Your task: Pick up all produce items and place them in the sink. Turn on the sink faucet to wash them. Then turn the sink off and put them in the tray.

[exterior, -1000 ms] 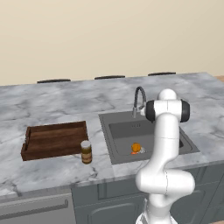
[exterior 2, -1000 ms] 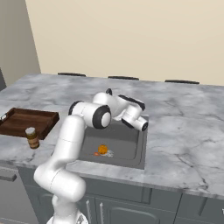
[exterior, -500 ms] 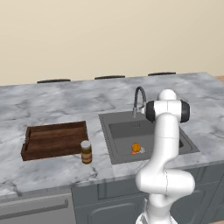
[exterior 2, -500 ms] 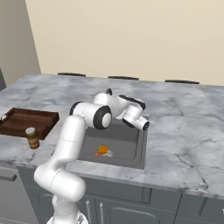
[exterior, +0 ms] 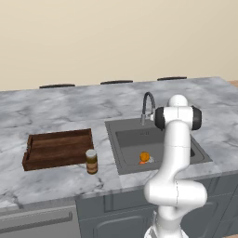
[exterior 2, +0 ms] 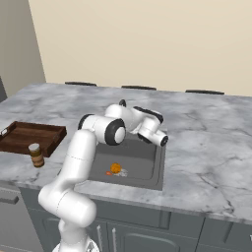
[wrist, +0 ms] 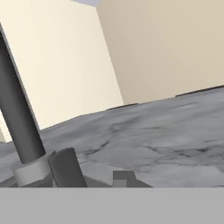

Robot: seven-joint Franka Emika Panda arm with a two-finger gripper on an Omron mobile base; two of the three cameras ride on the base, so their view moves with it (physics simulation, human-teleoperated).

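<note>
grey marble counter [exterior: 56, 111] under a beige wall. from my left base view, the orange fruit [exterior: 144, 157] and carrot piece [exterior: 141, 162] lie in the sink [exterior: 122, 153]; wooden tray [exterior: 58, 148] at nine o'clock, jar [exterior: 91, 161] between. right base view: same. hand view: faucet [wrist: 19, 124] close at nine o'clock; i can't tell the finger spread.

The round orange fruit [exterior: 144, 157] and the little carrot piece [exterior 2: 109, 173] lie close together in the dark sink [exterior: 128, 139]; the bent tap [exterior: 148, 105] stands behind; the brown tray [exterior: 58, 148] sits left.
</note>
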